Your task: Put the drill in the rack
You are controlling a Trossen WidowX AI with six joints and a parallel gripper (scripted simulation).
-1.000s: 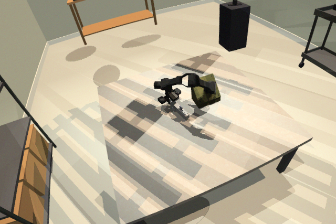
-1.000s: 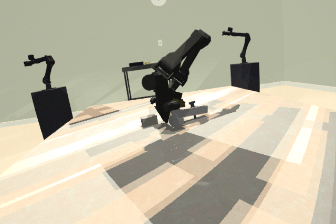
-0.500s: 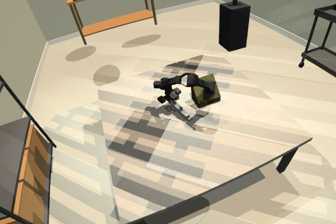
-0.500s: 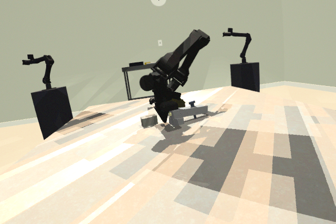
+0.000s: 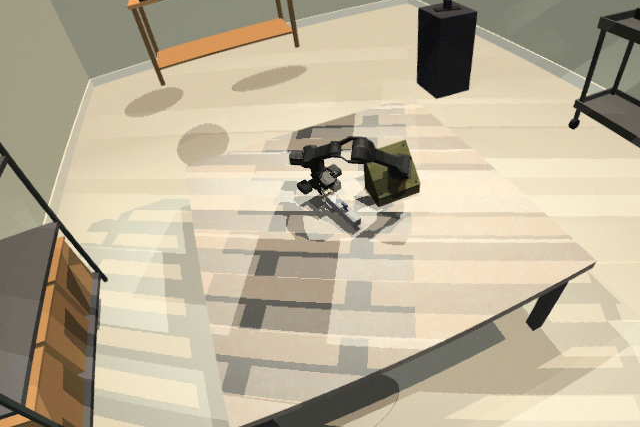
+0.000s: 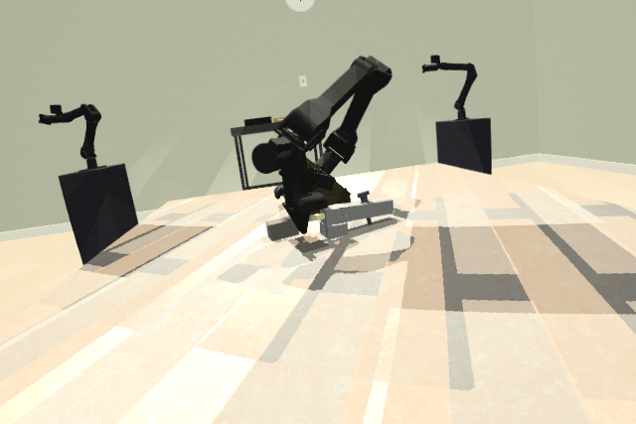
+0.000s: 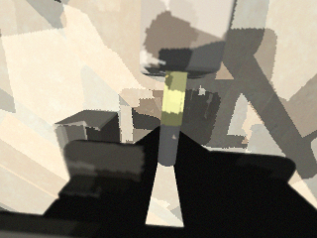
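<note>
The long grey holder (image 5: 345,216) (image 6: 354,212) (image 7: 188,25) lies level over the table. The dark blue key (image 5: 344,205) (image 6: 364,197) stands in it, its head above the top face and its lower end showing beneath. The drill (image 6: 318,216) (image 7: 173,101) sticks out of the holder's end, with a yellow band and a grey outer part. My gripper (image 6: 306,222) (image 7: 165,131) is shut on the grey part, with the yellow band between the fingers and the holder. A small grey block (image 6: 283,229) (image 7: 89,119), possibly the rack, stands beside the fingers. Whether the drill is loose cannot be seen.
The arm's olive base block (image 5: 390,182) stands on the table (image 5: 465,277), behind the holder in the exterior view. Strong striped shadows cross the table top. Shelves, a trolley and other arms on black pedestals stand away from the table.
</note>
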